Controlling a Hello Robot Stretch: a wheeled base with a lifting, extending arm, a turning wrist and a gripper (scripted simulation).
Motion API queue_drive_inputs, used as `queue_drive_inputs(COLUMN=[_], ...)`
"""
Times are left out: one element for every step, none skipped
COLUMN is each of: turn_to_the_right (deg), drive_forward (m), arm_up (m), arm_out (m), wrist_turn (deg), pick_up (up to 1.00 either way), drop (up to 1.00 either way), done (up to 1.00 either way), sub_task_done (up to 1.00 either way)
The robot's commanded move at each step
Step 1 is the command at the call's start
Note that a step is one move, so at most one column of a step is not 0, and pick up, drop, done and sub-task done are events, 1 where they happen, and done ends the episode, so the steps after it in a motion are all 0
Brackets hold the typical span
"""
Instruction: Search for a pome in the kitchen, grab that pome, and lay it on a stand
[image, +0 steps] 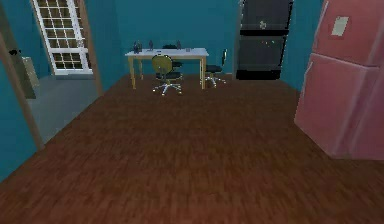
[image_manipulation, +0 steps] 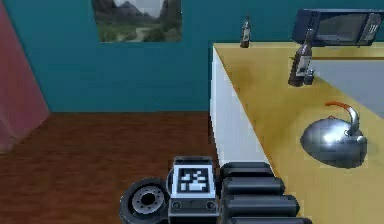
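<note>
Forward view: wood floor (image: 180, 160) runs up to a light-topped table (image: 170, 52) by the teal far wall. A yellow-backed office chair (image: 164, 68) sits at its front edge, a darker chair (image: 214, 72) by its right end. Glass-paned door (image: 60, 32) far left, tall black appliance (image: 265, 38) right of the table, pink fridge (image: 345, 85) on the right.

Arm side view: yellow-topped counter (image_manipulation: 260, 90) with a silver kettle (image_manipulation: 335, 135) mid-top, a small bottle (image_manipulation: 245, 32) at its far left corner, a dark labelled bottle (image_manipulation: 300, 62) further in, a microwave (image_manipulation: 338, 24) at the far edge. My gripper (image_manipulation: 147, 202) is a dark lump at the bottom edge; what its fingers are doing or holding, can't tell. Where the pome is, can't tell either.
</note>
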Motion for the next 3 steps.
queue_drive_inputs(turn_to_the_right=[0.0, -30.0, 0.0], drive_forward=[0.05, 0.00, 1.00], arm_up=[0.00, 0.00, 0.00], arm_out=[0.00, 0.00, 0.00], wrist_turn=[0.0, 0.0, 0.0], pick_up=[0.00, 0.00, 0.00], drop=[0.00, 0.00, 0.00], done=[0.00, 0.00, 0.00], sub_task_done=[0.00, 0.00, 0.00])
